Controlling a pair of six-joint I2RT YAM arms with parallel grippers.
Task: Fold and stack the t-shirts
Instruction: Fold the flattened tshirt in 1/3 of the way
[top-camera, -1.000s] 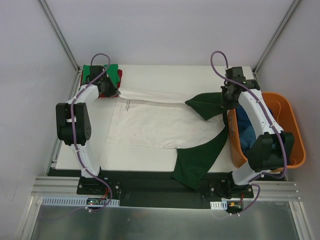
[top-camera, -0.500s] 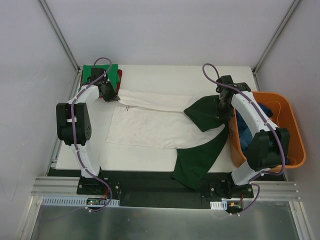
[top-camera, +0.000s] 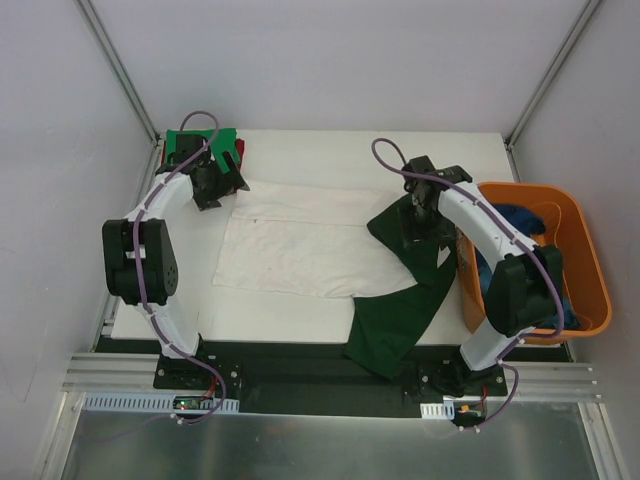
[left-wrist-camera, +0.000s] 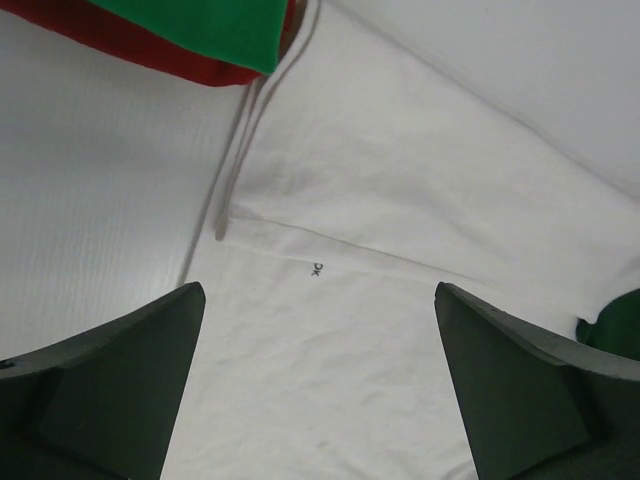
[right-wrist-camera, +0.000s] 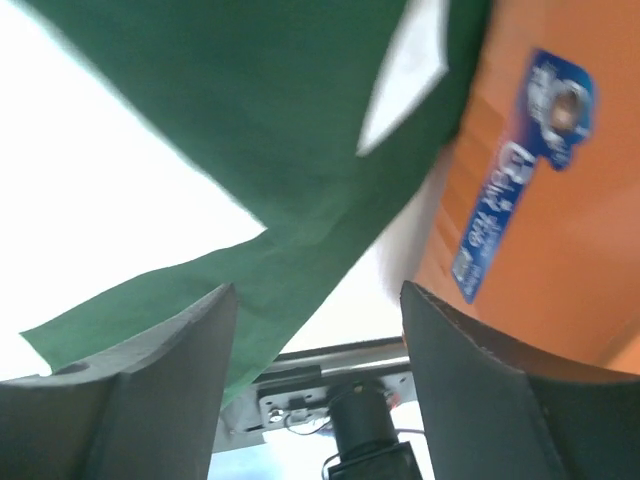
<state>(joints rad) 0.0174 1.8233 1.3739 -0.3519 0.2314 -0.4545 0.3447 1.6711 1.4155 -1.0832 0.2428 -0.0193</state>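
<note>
Hovering with the left jaws spread wide over the far left corner of the white t-shirt (top-camera: 300, 245), gripping nothing; seen from the left wrist, only a folded white edge with a tiny black mark below the gap. Just beyond that corner, at the far left of the table (top-camera: 330, 155): a folded bright green t-shirt (top-camera: 225, 142) stacked on a red one (left-wrist-camera: 130, 45). Right jaws only partly open, above the dark green sleeve (top-camera: 385, 225) near the shirt's right end; cannot tell whether touching the cloth. Hard against that side, the orange tub (top-camera: 598, 290) with its blue label (right-wrist-camera: 520, 160) and blue cloth (top-camera: 510, 215) inside. Toward the near edge, a larger dark green flap (top-camera: 390, 320) drooping over the table's rim. Bare table along the far edge and in front of the white body.
</note>
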